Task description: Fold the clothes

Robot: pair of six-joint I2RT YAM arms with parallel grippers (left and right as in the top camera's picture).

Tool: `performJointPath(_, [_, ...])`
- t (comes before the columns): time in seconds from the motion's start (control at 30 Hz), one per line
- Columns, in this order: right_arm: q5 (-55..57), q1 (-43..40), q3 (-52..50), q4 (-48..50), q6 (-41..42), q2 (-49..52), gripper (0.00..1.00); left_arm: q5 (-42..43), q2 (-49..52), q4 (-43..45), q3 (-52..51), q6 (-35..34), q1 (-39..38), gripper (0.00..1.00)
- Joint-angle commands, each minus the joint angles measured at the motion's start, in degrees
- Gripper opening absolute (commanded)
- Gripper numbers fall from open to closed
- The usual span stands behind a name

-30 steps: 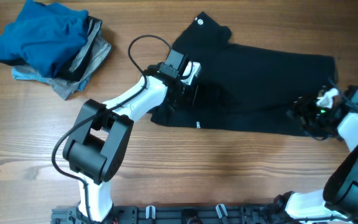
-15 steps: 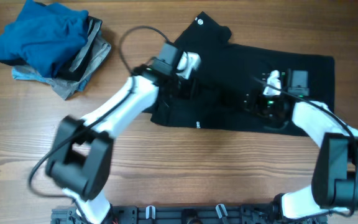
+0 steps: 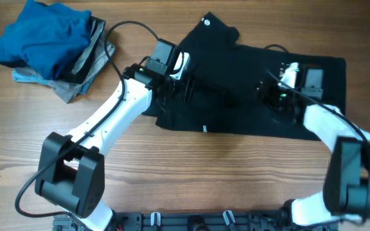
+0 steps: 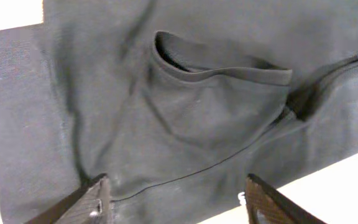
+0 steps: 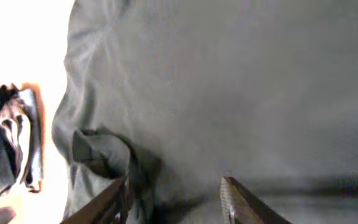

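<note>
The black T-shirt (image 3: 243, 83) lies partly folded across the table's middle and right, a small white mark near its front edge. My left gripper (image 3: 177, 90) is open over the shirt's left end. In the left wrist view its fingers (image 4: 176, 199) straddle black fabric (image 4: 191, 106) with a raised fold, holding nothing. My right gripper (image 3: 273, 96) is open over the shirt's right half. In the right wrist view its fingers (image 5: 176, 196) hover above smooth fabric (image 5: 229, 81), empty.
A pile of folded clothes, a bright blue garment (image 3: 40, 38) on top of a grey one (image 3: 95, 58), sits at the back left. It shows small at the left edge of the right wrist view (image 5: 8, 137). A black cable loops above the left arm.
My right arm swung in from the shirt's right edge to over its right half. My left arm shifted back and left, its base link turning. The shirt lies as before.
</note>
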Motion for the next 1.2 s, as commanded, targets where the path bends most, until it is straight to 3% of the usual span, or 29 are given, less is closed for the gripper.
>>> performJointPath(0.0, [-1.36, -4.35, 1.18, -7.19, -7.32, -9.35, 0.53, -2.45, 0.09, 0.0, 0.46, 0.5, 0.5, 0.76])
performJointPath(0.13, [4.92, -8.37, 1.18, -19.65, -8.15, -16.83, 0.6, -2.23, 1.9, 1.25, 0.46, 1.66, 1.18, 0.76])
performJointPath(0.3, [18.62, -13.14, 1.16, -31.12, -3.54, -17.2, 0.66, -0.13, 7.85, 2.62, 0.46, 4.94, 1.25, 0.74])
performJointPath(0.43, [22.01, -16.94, 1.16, -32.79, -3.82, -16.92, 0.7, -0.13, 8.28, 0.87, 0.46, 2.99, 2.38, 0.72])
performJointPath(0.6, [21.75, -26.36, 1.16, -32.79, -5.46, -16.81, 0.75, -1.55, 7.82, -9.03, 0.28, -0.24, 8.22, 0.71])
performJointPath(0.73, [21.97, -32.89, 1.16, -32.44, -5.22, -14.14, 0.76, 4.81, 7.82, -12.76, 0.24, 1.81, 12.76, 0.73])
performJointPath(1.03, [20.46, -35.26, 1.16, -32.57, -5.25, -10.71, 0.79, 6.88, 7.96, -10.05, -4.85, 1.73, 13.11, 0.81])
performJointPath(1.13, [20.41, -35.26, 1.16, -32.54, -5.09, -10.71, 0.79, 6.82, 8.0, -4.11, -9.79, 0.57, 13.18, 0.73])
performJointPath(1.17, [20.41, -35.26, 1.16, -32.54, -5.07, -10.71, 0.79, 6.4, 8.0, -2.43, -11.26, -0.24, 13.18, 0.66])
